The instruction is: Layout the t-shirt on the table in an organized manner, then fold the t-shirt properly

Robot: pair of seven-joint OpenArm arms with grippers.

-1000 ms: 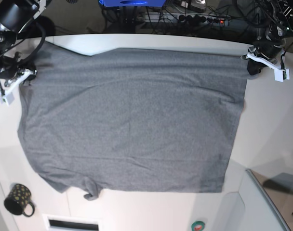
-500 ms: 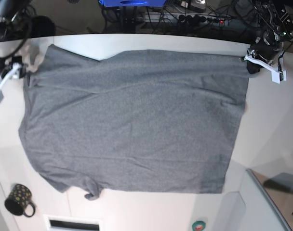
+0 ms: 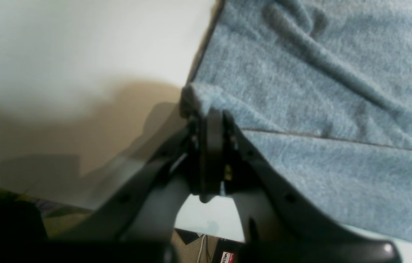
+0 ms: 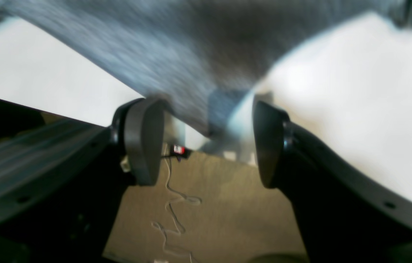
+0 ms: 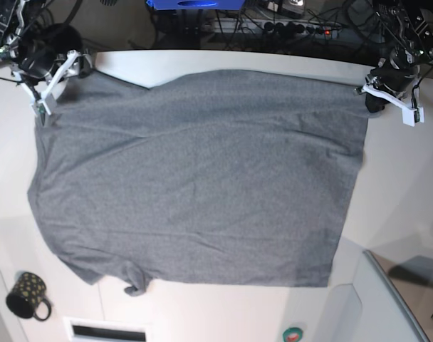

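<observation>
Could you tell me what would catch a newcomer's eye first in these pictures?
The large heather-grey t-shirt spread flat over most of the smooth white table. The left gripper pinches its far corner shut, while the right gripper stands open at the opposite corner. A small black dotted mug sits at the near edge.

Base looks down; wrist cameras close over t-shirt [image 5: 202, 178].

Left gripper [image 3: 209, 120]: jaws pressed together, pinching a cloth corner; arm reaches in at the far corner, on the base view's right. Right gripper [image 4: 206, 142]: jaws stand well apart, nothing clamped between them; arm at the opposite far corner.
</observation>
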